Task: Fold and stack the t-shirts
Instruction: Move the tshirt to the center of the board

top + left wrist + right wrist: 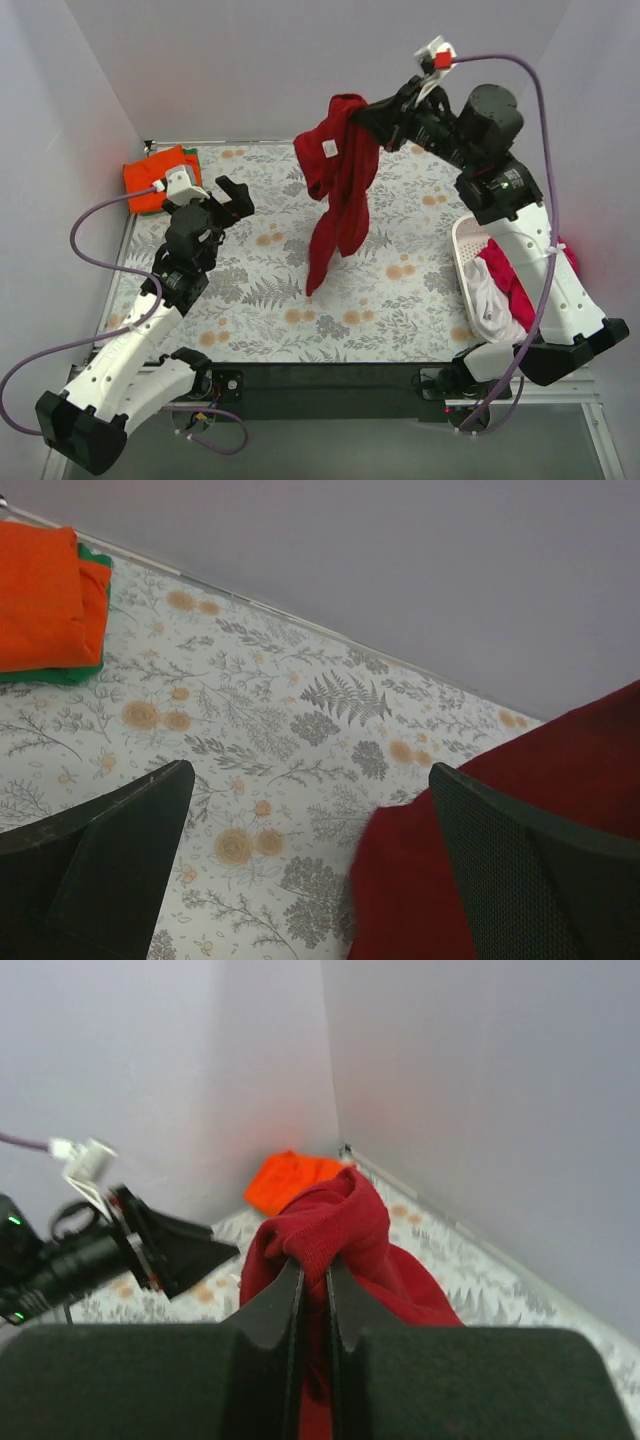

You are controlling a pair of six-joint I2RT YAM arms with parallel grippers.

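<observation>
My right gripper (365,108) (315,1265) is raised over the back of the table. It is shut on a bunched edge of the dark crimson t-shirt (340,180) (330,1220), which hangs down with its lower end touching the floral tablecloth (400,300). My left gripper (235,198) (312,775) stands wide open to the left of the hanging cloth, with nothing between its fingers. The crimson t-shirt (420,880) shows beside its right finger. A folded orange t-shirt (155,175) (40,600) (285,1180) lies on a green t-shirt (190,152) (60,675) in the back left corner.
A white basket (465,260) at the right edge holds a magenta-pink t-shirt (505,275) and a white t-shirt (490,300). Pale walls close in the table at the back and both sides. The right arm leans over the basket.
</observation>
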